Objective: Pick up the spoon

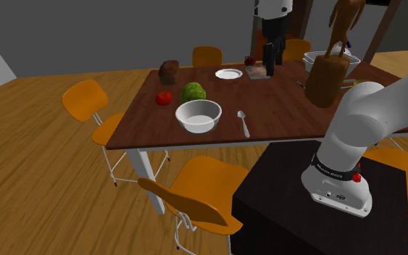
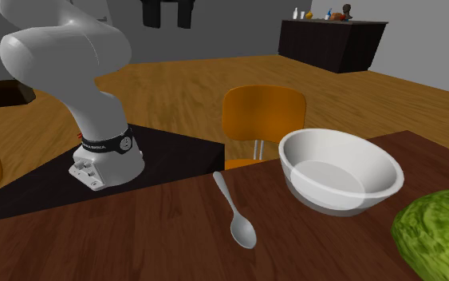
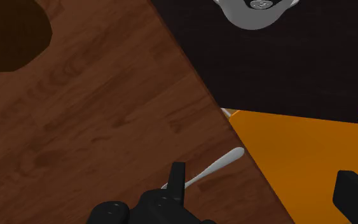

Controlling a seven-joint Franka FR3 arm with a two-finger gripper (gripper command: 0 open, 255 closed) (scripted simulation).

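Silver-grey spoon (image 1: 244,124) is on the wood table (image 1: 282,109), just beside the white bowl (image 1: 198,116), lettuce (image 1: 193,92) behind that. My gripper (image 3: 263,177) has its 2 fingers (image 3: 178,179) spread wide, gripping nothing.

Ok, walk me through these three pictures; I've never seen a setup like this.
The white machine is a robot arm on a black box, its stand. One picture is taken from beside the stand, one from across the table facing the arm, one from a camera on its hand. On the dark wooden table lie a spoon, a white bowl, a green leafy head, a red fruit and a small plate. The black gripper is open over the spoon, holding nothing.
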